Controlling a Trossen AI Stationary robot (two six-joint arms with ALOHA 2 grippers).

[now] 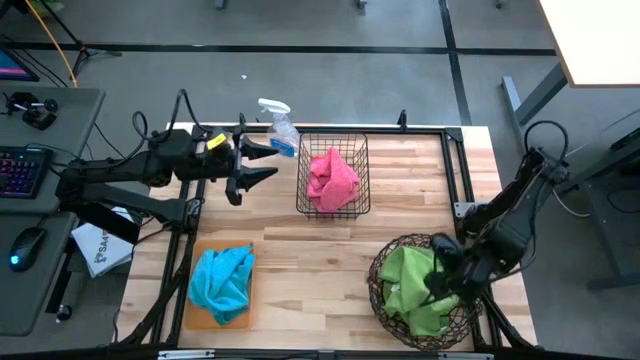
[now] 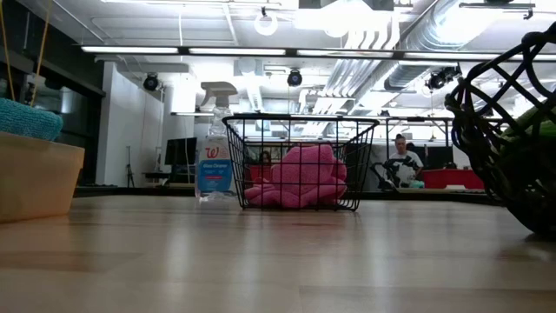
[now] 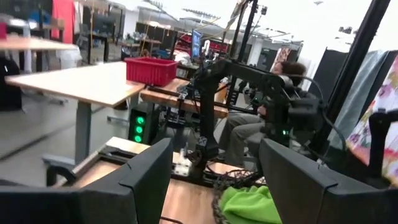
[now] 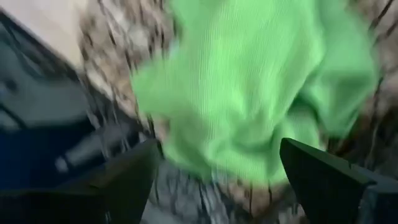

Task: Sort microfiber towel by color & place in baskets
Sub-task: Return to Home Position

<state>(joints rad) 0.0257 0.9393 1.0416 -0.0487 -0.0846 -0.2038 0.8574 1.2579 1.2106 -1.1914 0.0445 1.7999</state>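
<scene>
A pink towel (image 1: pixel 333 180) lies in the black wire-grid basket (image 1: pixel 362 150). A blue towel (image 1: pixel 222 280) lies on the flat orange tray (image 1: pixel 196 312). A green towel (image 1: pixel 410 285) fills the round twig basket (image 1: pixel 380 270). My right gripper (image 1: pixel 440 275) hangs open just over the green towel (image 4: pixel 249 81), with its fingers on either side of the cloth and no grip visible. My left gripper (image 1: pixel 270 162) is open and holds nothing. It is raised near the table's far left, beside the wire basket, and in the left wrist view my left gripper (image 3: pixel 214 149) faces across the table.
A clear spray bottle (image 1: pixel 280 130) stands at the far edge, just left of the wire basket and close to my left gripper. Bare wood lies in the middle of the table between the three receptacles. A seated person (image 2: pixel 401 161) shows in the room behind.
</scene>
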